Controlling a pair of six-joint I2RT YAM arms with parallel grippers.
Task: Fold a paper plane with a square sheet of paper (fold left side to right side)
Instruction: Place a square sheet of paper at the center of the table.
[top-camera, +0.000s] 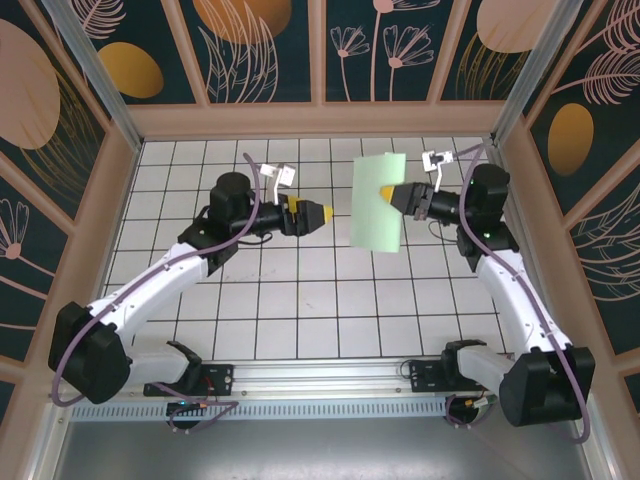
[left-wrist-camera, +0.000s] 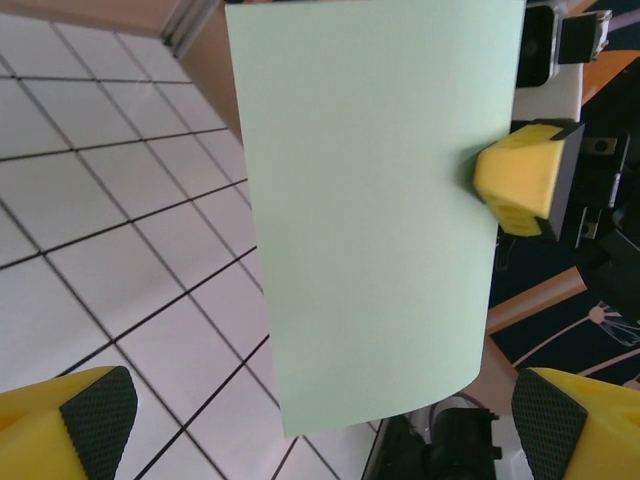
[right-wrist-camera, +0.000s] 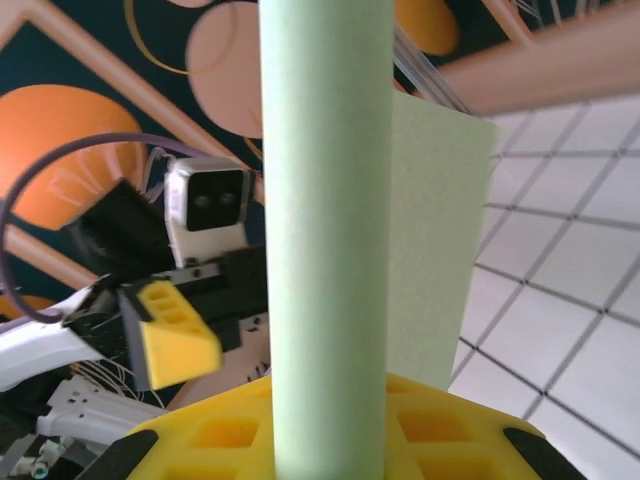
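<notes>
Sheet of paper (top-camera: 378, 210), held in the air above the tiled table (top-camera: 300, 300), between my two arms. My right gripper (top-camera: 390, 192) is clamped on the sheet's right-hand edge, about halfway along it. My left gripper (top-camera: 322, 213) has its jaws spread wide and carries nothing. It points at the sheet from the left, near it but apart, so the free left edge lies closer to this arm.

From overhead, the sheet's long axis runs away from the arm bases toward the back wall, crosswise to the line joining the two grippers.

The paper is plain pale mint green, unmarked. From the left wrist camera it reads as a smooth face with a curved lower edge. From the right wrist camera it bows toward the lens. I see no sharp crease, and I cannot tell whether a fold already lies in it.

I judge the left-to-right fold not yet finished. The next move would call for the left jaws to straddle the free edge, and the limp sheet may swing away on contact.
</notes>
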